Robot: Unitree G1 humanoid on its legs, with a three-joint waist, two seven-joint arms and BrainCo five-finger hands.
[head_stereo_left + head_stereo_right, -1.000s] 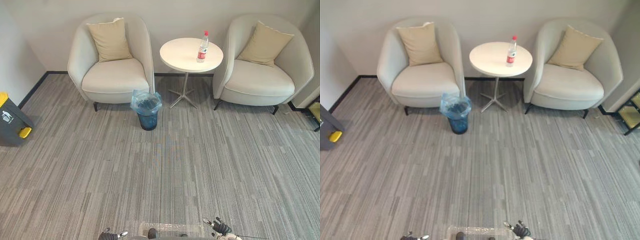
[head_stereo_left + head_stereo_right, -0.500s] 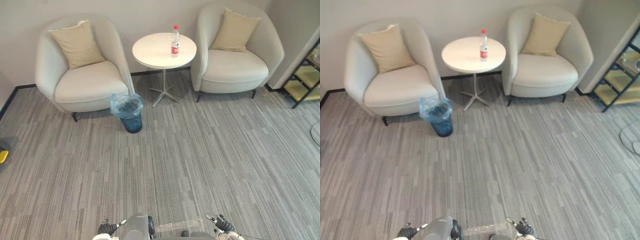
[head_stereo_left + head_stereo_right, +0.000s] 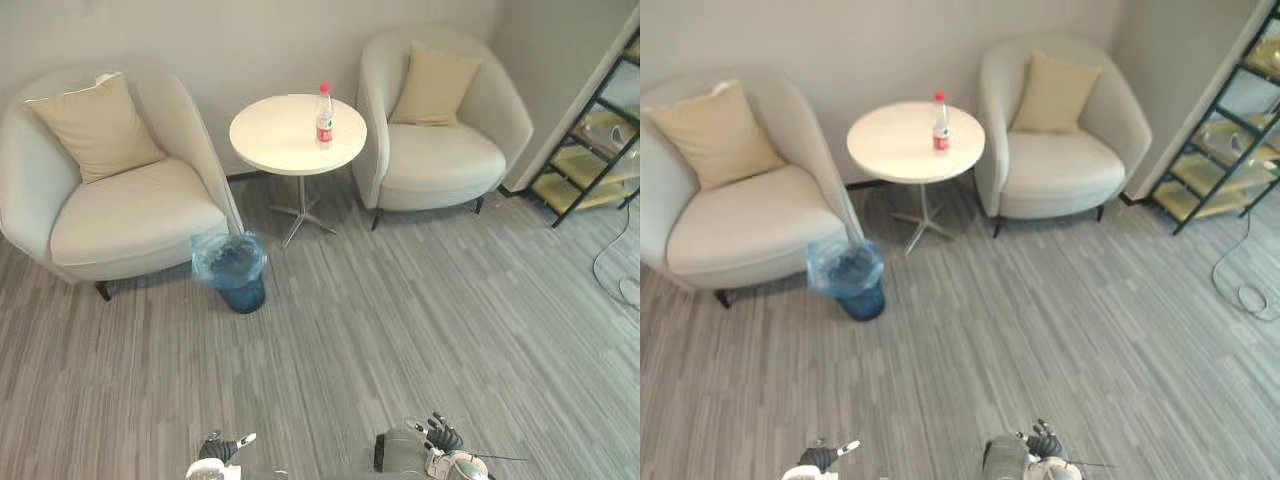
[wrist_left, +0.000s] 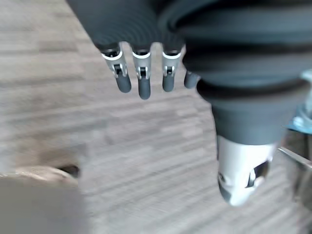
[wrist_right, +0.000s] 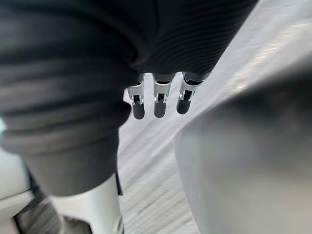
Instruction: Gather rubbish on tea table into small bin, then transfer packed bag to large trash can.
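Note:
A clear plastic bottle (image 3: pixel 324 102) with a red cap and red label stands upright on the round white tea table (image 3: pixel 275 140). On the carpet to the table's front left is the small blue bin (image 3: pixel 233 274), lined with a blue bag. My left hand (image 3: pixel 222 450) and right hand (image 3: pixel 441 438) hang low at the near edge, far from table and bin. In the wrist views the left hand's fingers (image 4: pixel 141 73) and the right hand's fingers (image 5: pixel 158 100) are straight, with nothing in them, over the carpet.
Two pale armchairs, one on the left (image 3: pixel 120 215) and one on the right (image 3: pixel 440 150), flank the table, each with a beige cushion. A dark metal shelf (image 3: pixel 590 130) stands at the far right with a thin cable (image 3: pixel 1240 285) on the floor beside it. Grey striped carpet lies between me and the table.
The camera has turned to the right: the chairs, table and bin slid left in view, the grey and yellow can at the left left the picture and the shelf came in. Both hands stay low and open.

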